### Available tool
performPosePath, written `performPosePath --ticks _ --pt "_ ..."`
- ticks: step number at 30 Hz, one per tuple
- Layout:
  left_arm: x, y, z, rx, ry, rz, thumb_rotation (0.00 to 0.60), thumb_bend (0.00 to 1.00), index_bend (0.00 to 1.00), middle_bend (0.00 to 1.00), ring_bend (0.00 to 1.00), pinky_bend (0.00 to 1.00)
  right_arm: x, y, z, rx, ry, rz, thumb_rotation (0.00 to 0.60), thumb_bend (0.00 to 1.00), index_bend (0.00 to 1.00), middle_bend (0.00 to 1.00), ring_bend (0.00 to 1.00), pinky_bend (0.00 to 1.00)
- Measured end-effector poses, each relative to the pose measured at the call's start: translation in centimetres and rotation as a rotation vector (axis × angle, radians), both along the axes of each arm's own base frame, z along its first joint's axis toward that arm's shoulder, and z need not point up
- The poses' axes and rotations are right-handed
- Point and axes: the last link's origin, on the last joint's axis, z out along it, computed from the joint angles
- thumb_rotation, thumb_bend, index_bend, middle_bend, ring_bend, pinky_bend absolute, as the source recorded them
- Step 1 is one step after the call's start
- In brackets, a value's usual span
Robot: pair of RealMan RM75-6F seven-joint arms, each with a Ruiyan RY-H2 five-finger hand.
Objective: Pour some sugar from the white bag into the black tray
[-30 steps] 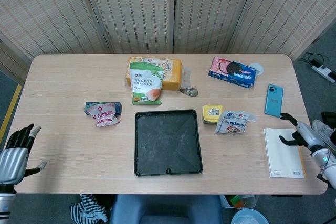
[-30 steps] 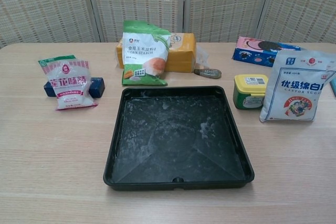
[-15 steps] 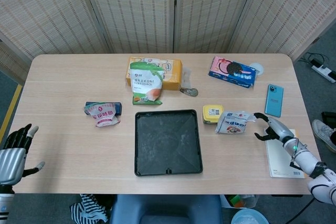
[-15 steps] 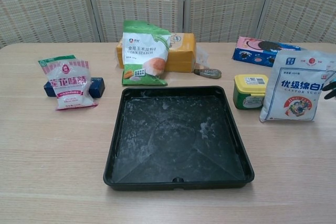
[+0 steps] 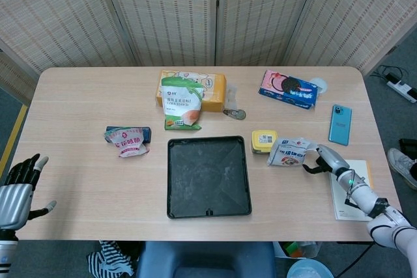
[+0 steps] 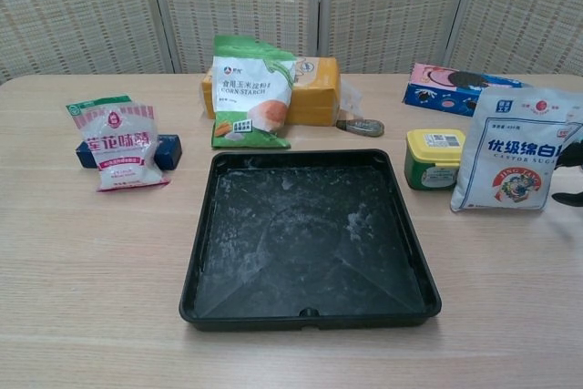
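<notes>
Just beside right hand (image 5: pixel 324 159), fingers apart: white bag (image 5: pixel 289 152), upright.

Bench (image 6: pixel 91 316), light wood, carrying:
- black tray (image 6: pixel 310 236), centre, white powder dusting its floor;
- white bag (image 6: pixel 516 160) of sugar, upright, right of the tray;
- yellow-lidded tub (image 6: pixel 432 158), just beside the bag's left edge;
- green corn starch bag (image 6: pixel 250 91), leaning against a yellow box (image 6: pixel 314 90);
- pink packet (image 6: pixel 119 144) in front of a dark blue box (image 6: pixel 162 151);
- biscuit box (image 6: pixel 446 87), rear right.
Dark fingers (image 6: pixel 571 156) of the right hand at the right edge, beside the bag.
</notes>
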Motion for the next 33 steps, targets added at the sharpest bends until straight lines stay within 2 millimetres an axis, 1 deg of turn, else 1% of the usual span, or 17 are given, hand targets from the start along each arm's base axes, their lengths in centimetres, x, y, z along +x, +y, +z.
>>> performPosePath --ticks 6,12,14,17,21,24,25,27,29,33 --pt "0.0 -0.2 0.1 0.002 -0.002 0.001 0.600 0.19 0.00 0.02 0.05 0.11 0.4 -0.1 -0.7 -0.038 -0.013 0.024 0.600 0.42 0.42 0.38 1.00 1.00" --pt "0.0 -0.4 0.3 0.005 -0.006 -0.001 0.600 0.19 0.00 0.02 0.06 0.11 0.7 -0.2 -1.4 -0.108 -0.013 0.040 0.600 0.42 0.61 0.52 1.00 1.00" --pt "0.1 -0.4 0.3 0.005 -0.008 -0.002 0.600 0.19 0.00 0.02 0.06 0.11 0.8 -0.1 -1.6 -0.144 -0.021 0.044 0.600 0.42 0.66 0.56 1.00 1.00" --pt "0.1 -0.5 0.3 0.005 -0.009 -0.004 0.600 0.19 0.00 0.02 0.06 0.11 1.0 0.5 -1.9 -0.182 -0.026 0.056 0.600 0.42 0.71 0.60 1.00 1.00" --pt "0.1 -0.6 0.3 0.006 -0.009 -0.006 0.600 0.19 0.00 0.02 0.06 0.11 1.2 1.9 -2.2 -0.192 -0.042 0.056 0.600 0.42 0.73 0.62 1.00 1.00" --pt "0.2 -0.7 0.3 0.005 -0.011 -0.012 0.600 0.19 0.00 0.02 0.06 0.11 1.3 3.1 -1.9 -0.198 -0.054 0.048 0.600 0.42 0.74 0.62 1.00 1.00" --pt "0.2 -0.8 0.3 0.005 -0.010 -0.013 0.600 0.19 0.00 0.02 0.06 0.11 1.1 3.8 -1.6 -0.202 -0.054 0.041 0.600 0.42 0.74 0.62 1.00 1.00" --pt "0.2 -0.8 0.3 0.004 -0.007 -0.013 0.600 0.19 0.00 0.02 0.06 0.11 0.8 4.6 -1.0 -0.207 -0.052 0.030 0.600 0.42 0.74 0.63 1.00 1.00" --pt "0.1 -0.8 0.2 0.002 -0.003 -0.011 0.600 0.19 0.00 0.02 0.06 0.11 0.3 5.8 0.1 -0.220 -0.049 0.007 0.600 0.42 0.75 0.63 1.00 1.00" --pt "0.2 -0.7 0.0 -0.001 0.003 -0.012 0.600 0.19 0.00 0.02 0.06 0.11 -0.6 7.2 2.0 -0.269 -0.051 -0.023 0.600 0.42 0.76 0.64 1.00 1.00"
